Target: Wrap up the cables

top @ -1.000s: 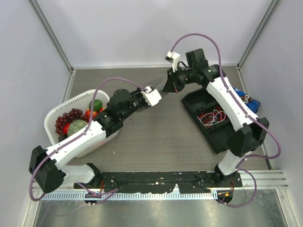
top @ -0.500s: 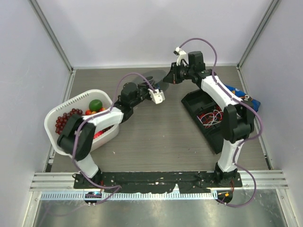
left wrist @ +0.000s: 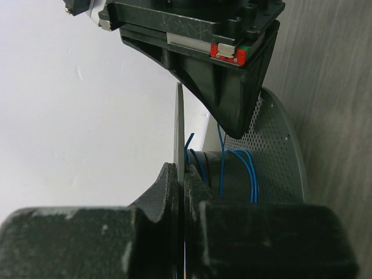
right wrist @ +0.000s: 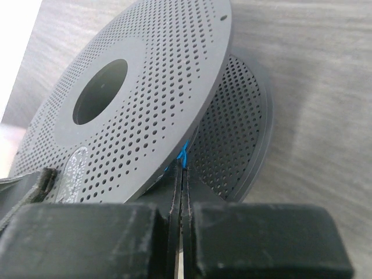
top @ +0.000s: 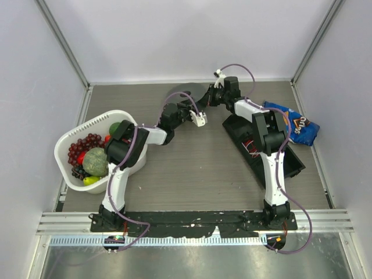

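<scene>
A dark grey perforated spool (top: 180, 93) is held over the back of the table. Thin blue cable (left wrist: 251, 174) is wound on its hub between the two flanges. My left gripper (left wrist: 179, 170) is shut on the thin edge of one flange (left wrist: 179, 128). The right gripper (right wrist: 182, 170) reaches into the gap between the flanges and is shut on a strand of the blue cable (right wrist: 183, 152). In the left wrist view its dark tip (left wrist: 232, 119) points down at the hub, with a blue strand (left wrist: 221, 157) running up to it. From above, both grippers (top: 189, 106) (top: 206, 100) meet at the spool.
A white basket (top: 93, 122) of fruit sits at the left. A black tray (top: 288, 163) holding red and white wires lies at the right, under the right arm. A blue snack bag (top: 293, 123) lies beside it. Walls close the back and sides.
Both arms have folded in and stretched toward the back, so the spool and the snack bag now show. Both grippers have stayed shut at the spool.
</scene>
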